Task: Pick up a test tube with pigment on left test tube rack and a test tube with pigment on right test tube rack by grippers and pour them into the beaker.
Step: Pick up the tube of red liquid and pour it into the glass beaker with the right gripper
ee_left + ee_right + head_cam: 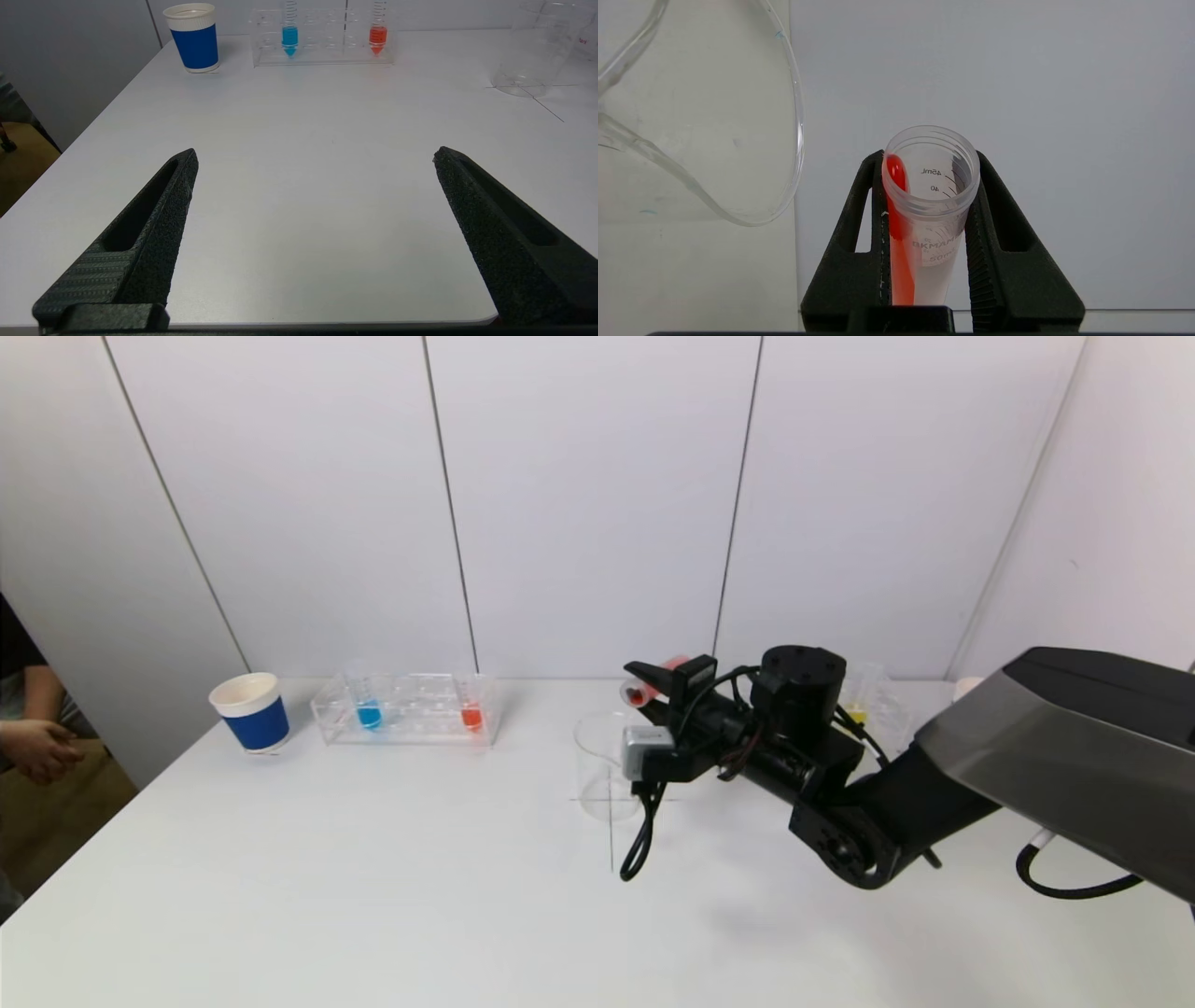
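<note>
Head view: a white desk (373, 877) stretches before the robot, its right arm reaching in over the middle. The clear beaker (605, 767) stands at the desk's centre, on a marked cross. At the far left sits the left test tube rack (411, 709), clear plastic, holding upright a tube of blue pigment (369, 711) and a tube of orange pigment (471, 713). A blue paper cup (252, 712) stands just beside that rack, on its outer side. The right test tube rack (878, 709), partly hidden behind the arm, shows a tube with yellow pigment (856, 713). The right hand (653, 695) is clamped on a test tube of red pigment (644, 689), tipped nearly level, its open mouth above the beaker's rim; red liquid runs along the tube's lower wall towards the lip. The left hand (315, 158) hovers low over the near desk, spread wide and gripping nothing.
</note>
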Motion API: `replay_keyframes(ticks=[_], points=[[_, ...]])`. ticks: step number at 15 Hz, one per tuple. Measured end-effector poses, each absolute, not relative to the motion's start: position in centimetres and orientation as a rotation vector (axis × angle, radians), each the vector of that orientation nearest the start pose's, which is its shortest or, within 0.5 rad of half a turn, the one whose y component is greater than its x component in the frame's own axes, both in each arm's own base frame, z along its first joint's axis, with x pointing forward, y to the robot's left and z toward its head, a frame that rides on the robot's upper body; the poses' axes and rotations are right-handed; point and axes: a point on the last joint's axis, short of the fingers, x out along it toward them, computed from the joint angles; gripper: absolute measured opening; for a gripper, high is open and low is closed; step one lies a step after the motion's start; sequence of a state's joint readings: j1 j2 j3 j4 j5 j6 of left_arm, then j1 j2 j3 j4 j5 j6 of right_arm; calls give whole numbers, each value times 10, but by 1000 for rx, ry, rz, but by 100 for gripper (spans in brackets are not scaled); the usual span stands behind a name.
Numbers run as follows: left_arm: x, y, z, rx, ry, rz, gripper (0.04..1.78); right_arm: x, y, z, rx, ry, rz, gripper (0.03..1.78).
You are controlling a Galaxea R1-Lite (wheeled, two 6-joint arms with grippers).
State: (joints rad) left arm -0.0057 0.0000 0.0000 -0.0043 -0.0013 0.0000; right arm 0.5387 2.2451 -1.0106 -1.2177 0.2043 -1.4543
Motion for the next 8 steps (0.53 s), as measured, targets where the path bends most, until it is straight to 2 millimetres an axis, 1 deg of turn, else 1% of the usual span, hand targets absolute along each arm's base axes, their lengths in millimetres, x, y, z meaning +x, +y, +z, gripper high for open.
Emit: replay_keyframes(ticks=[8], points=[[-23,0,76,0,-4,-8,176,355,220,93,-1463,-539,607,51]])
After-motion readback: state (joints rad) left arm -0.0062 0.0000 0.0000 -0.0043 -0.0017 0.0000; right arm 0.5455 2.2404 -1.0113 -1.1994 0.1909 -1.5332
